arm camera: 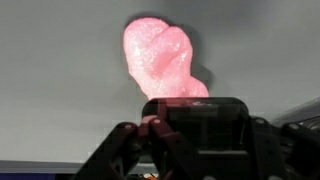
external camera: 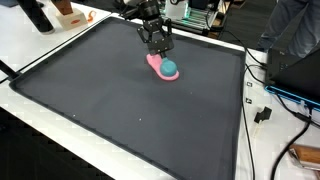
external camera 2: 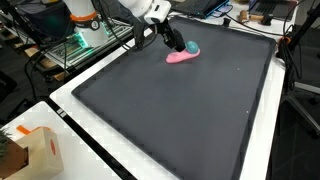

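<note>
Jaws close over pink blob (external camera: 155,66), teal ball (external camera: 171,68) touching it; open or closed, can't tell. Risk: off-centre contact twists ball in the jaws.

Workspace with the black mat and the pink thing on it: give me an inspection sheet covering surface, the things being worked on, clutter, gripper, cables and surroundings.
Surface: black mat covering most of a white table.
Job's things: glittery pink blob lying on the mat near its far edge; teal ball held against it by the gripper.
Clutter: cardboard box on the table, off the mat.
Gripper: gripper pointing down, right at the pink blob; whether it is open or shut cannot be told.
Cables: cables on the table beside the mat.
Surroundings: rack of green-lit equipment behind the table.
</note>
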`<state>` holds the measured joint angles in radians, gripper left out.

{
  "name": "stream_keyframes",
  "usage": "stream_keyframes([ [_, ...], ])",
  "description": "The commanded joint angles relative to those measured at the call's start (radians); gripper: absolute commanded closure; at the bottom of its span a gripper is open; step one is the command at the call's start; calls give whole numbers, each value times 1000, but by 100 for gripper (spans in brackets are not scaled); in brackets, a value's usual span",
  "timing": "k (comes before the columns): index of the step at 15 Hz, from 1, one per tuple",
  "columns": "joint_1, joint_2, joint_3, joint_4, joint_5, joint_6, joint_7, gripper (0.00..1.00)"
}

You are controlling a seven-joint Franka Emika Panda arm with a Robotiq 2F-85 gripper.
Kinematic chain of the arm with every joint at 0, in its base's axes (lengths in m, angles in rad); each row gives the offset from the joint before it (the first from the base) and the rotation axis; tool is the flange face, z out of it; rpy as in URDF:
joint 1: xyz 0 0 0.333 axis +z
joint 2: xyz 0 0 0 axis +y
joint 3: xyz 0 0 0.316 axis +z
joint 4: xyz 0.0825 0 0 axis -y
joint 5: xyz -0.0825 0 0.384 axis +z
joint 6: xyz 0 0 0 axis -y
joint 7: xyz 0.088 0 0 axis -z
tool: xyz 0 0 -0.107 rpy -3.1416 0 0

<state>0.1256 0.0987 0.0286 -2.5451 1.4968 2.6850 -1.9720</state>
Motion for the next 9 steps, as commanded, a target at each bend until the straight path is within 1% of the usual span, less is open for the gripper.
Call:
stream_keyframes([
  [1,29,-59,17,-19,-94,67,159,65],
  [4,56,-94,35,-26,-213,122,318,65],
  [6,71,-118,44,-29,-313,147,440,65],
  [8,80,-141,52,-35,-443,163,586,65],
  [9,57,-149,78,-38,-520,169,673,65],
])
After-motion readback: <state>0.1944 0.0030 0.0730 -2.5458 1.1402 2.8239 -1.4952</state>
